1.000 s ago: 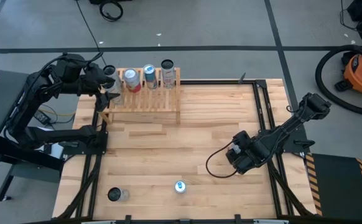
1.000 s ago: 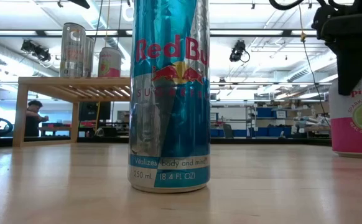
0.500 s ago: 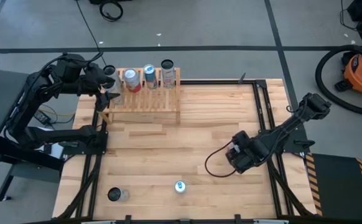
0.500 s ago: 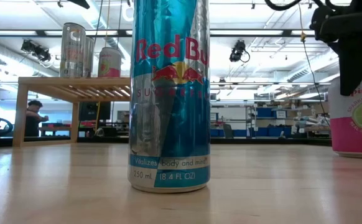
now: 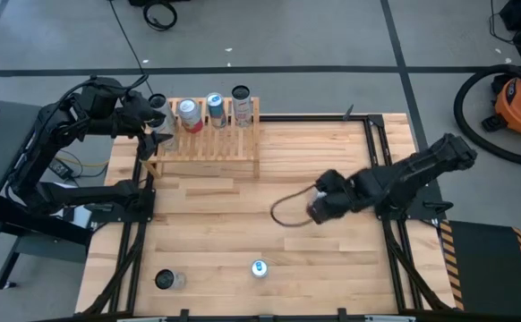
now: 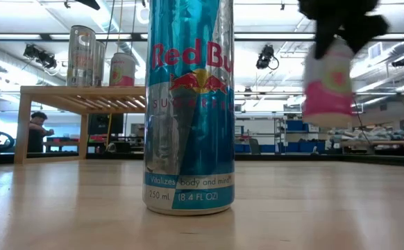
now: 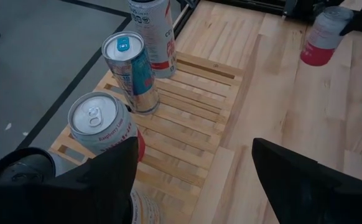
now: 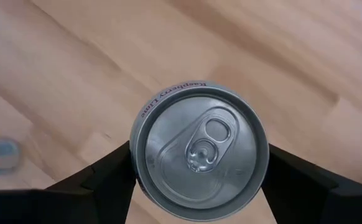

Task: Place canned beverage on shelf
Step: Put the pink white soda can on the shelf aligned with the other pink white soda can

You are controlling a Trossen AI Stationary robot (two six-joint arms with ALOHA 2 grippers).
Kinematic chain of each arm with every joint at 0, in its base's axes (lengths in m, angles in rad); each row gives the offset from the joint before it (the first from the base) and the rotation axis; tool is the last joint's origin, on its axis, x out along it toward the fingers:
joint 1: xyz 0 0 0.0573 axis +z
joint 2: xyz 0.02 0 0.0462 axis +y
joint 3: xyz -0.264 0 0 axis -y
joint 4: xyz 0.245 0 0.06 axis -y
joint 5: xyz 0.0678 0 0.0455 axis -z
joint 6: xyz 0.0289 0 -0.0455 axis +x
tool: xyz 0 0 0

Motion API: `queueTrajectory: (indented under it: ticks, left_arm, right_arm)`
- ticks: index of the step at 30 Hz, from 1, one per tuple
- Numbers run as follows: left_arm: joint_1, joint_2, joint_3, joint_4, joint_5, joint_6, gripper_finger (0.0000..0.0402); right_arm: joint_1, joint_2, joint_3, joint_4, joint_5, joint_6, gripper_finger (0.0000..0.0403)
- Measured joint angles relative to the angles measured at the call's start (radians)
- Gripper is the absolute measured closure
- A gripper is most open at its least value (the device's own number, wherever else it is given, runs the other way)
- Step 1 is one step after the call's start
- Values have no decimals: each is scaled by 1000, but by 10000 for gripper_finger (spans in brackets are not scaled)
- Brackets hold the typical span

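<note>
A pink-and-white can (image 6: 327, 83) hangs above the plank table with my right gripper (image 5: 321, 206) shut on it; its silver top (image 8: 199, 152) fills the right wrist view. The pale wooden shelf (image 5: 209, 148) stands at the far left of the table and bears four upright cans (image 7: 131, 68) on its slats. My left gripper (image 5: 158, 134) waits open over the shelf's left end. A blue Red Bull can (image 5: 259, 267) stands near the front edge. My right gripper pinches the pink-and-white can by its side wall (image 8: 134, 155), just below the rim, between the two fingers (image 8: 106, 177). The fingers come from above, slanting down. The can hangs below them, lifted clear of the table (image 6: 330, 118) and slightly tilted.
Another can (image 5: 166, 280) stands at the near left corner. A black frame rail (image 5: 377, 152) runs along the table's right side, and a cable loop (image 5: 287, 217) trails from my right gripper. The middle planks (image 5: 243, 206) between my right gripper and the shelf are bare.
My right gripper has shut on the pink-and-white can, lifted it clear of the table and carried it toward the table's left and far edge, nearer the shelf. The can now hangs slightly tilted where it stood upright before.
</note>
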Motion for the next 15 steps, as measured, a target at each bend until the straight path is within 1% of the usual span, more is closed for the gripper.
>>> queueTrajectory:
  ticks: [9, 15]
  left_arm:
    - [0, 0, 0, -1, 0, -19, 86]
    - [0, 0, 0, 11, 0, -17, 86]
  right_arm:
    - [-206, 0, 153, 128, -2, -367, 106]
    - [-325, 0, 213, 252, -37, -563, 106]
